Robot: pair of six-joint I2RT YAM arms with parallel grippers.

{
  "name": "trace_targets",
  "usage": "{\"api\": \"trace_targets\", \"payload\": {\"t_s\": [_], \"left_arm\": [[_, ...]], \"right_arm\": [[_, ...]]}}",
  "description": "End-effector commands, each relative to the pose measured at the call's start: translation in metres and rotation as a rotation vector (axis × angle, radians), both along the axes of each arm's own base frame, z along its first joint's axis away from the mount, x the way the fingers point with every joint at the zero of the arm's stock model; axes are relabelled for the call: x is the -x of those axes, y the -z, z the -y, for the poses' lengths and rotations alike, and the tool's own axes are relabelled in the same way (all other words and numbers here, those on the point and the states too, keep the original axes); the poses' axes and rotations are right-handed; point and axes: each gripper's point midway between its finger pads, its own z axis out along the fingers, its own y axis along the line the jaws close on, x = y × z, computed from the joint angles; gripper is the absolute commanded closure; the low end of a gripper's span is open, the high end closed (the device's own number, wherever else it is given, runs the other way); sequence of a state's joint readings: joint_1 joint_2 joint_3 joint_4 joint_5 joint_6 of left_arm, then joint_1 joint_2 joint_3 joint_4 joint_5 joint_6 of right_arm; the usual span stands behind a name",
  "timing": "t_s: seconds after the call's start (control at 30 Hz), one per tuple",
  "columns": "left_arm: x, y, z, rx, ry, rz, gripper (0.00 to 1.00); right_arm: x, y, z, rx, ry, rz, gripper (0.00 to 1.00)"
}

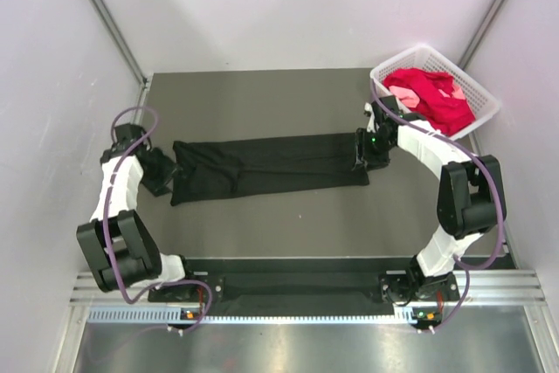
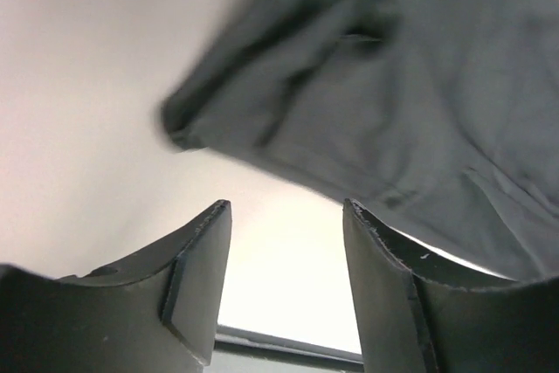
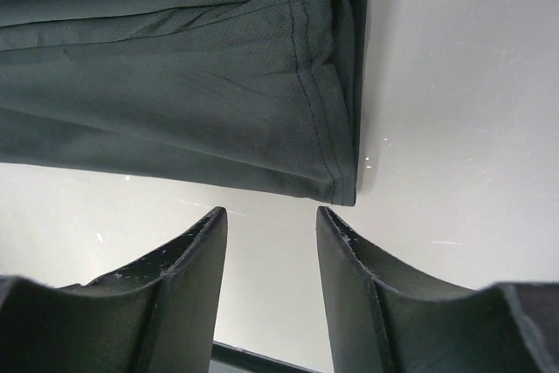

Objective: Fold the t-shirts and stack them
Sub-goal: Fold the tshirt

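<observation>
The black t-shirt (image 1: 262, 166) lies folded into a long narrow strip across the middle of the table. My left gripper (image 1: 166, 172) is at its left end, open and empty; in the left wrist view (image 2: 286, 216) the rumpled black cloth (image 2: 393, 102) lies just beyond the fingertips. My right gripper (image 1: 362, 156) is at the strip's right end, open and empty; in the right wrist view (image 3: 269, 216) the hemmed corner (image 3: 332, 155) lies just ahead of the fingertips. The red t-shirt (image 1: 437, 93) and the pale pink t-shirt (image 1: 402, 92) lie bunched in the basket.
The white lattice basket (image 1: 485, 102) stands at the back right corner of the table, close behind my right arm. Grey walls enclose the table on the left, back and right. A metal rail (image 1: 297, 290) runs along the near edge.
</observation>
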State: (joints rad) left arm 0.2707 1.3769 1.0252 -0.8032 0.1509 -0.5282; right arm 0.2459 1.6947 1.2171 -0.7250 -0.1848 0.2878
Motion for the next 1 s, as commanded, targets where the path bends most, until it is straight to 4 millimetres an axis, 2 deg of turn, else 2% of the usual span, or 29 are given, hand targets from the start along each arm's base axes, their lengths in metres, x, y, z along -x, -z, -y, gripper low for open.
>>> {"api": "trace_targets", "payload": {"t_s": [0.0,0.23,0.53,0.77,0.87,0.97], "left_arm": [[0.024,0.004,0.001,0.088,-0.064,-0.028,0.41],[0.044,0.024,0.0,0.147,-0.206,-0.082,0.35],[0.044,0.038,0.001,0.176,-0.259,-0.095,0.34],[0.047,0.04,-0.001,0.164,-0.274,-0.112,0.35],[0.05,0.044,-0.001,0.161,-0.289,-0.128,0.35],[0.051,0.05,0.002,0.185,-0.312,-0.134,0.35]], "right_arm": [[-0.005,-0.001,0.006,0.012,-0.002,0.016,0.53],[0.012,0.023,0.022,0.015,0.031,-0.064,0.49],[0.011,0.048,0.03,-0.05,0.076,-0.116,0.5],[0.011,0.059,0.022,-0.097,0.091,-0.14,0.6],[0.012,0.06,0.02,-0.105,0.091,-0.145,0.67],[0.012,0.057,0.02,-0.107,0.094,-0.138,0.69]]}}
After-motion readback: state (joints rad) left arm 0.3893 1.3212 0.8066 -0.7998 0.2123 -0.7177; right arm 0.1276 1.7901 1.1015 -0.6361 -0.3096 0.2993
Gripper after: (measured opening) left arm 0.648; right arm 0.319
